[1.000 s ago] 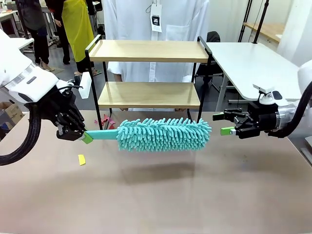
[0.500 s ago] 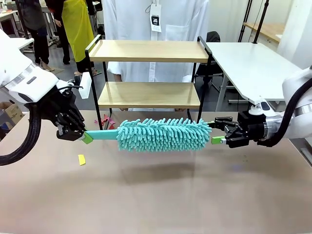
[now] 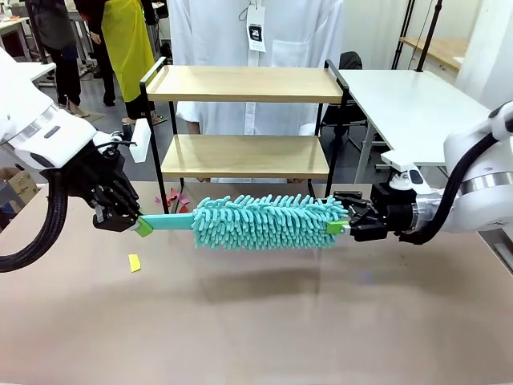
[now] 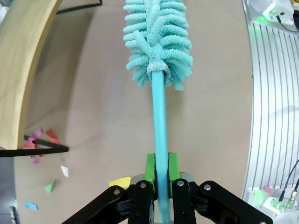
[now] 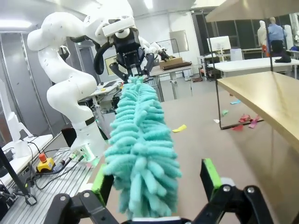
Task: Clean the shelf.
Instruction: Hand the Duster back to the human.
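Note:
The shelf [image 3: 244,84], two light wooden boards in a black frame, stands at the table's far edge; one of its boards runs along the left wrist view [image 4: 18,70] and the right wrist view [image 5: 266,100]. A teal fluffy duster [image 3: 268,220] hangs level above the table in front of it. My left gripper [image 3: 132,220] is shut on the duster's flat handle [image 4: 160,135], green pads [image 4: 150,169] clamped on both sides. My right gripper [image 3: 337,213] stands open, its fingers either side of the duster's free tip [image 5: 140,144] without pressing it.
A person in a white coat [image 3: 256,32] stands behind the shelf. A yellow paper scrap [image 3: 134,262] lies on the brown table; pink and coloured scraps [image 3: 175,199] lie under the shelf. A white table [image 3: 417,104] stands at the back right.
My right gripper has moved left, from clear of the duster to having its open fingers around the tip. The left arm and duster have stayed still.

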